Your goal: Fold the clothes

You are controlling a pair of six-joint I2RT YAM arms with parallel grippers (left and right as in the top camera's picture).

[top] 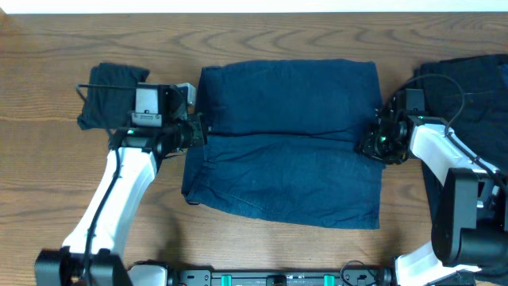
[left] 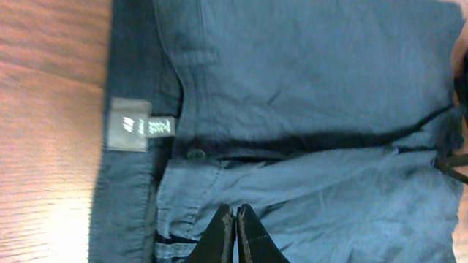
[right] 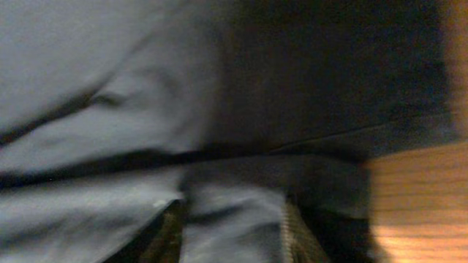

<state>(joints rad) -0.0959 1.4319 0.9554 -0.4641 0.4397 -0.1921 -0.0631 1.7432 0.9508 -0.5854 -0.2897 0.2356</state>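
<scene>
The navy shorts [top: 286, 159] lie spread across the middle of the table [top: 48, 175], waistband and label [left: 135, 124] toward my left claw [left: 235, 212]. That claw is clenched on nothing over the fly, and my right claw [right: 234, 219] straddles cloth at the hem side, too blurred to tell whether it grips. I judge the first fold is still to make: take one long edge and carry it over the centre line. The near side has bare wood, but the black garment [top: 111, 95] and the dark pile [top: 476, 87] crowd both ends.
</scene>
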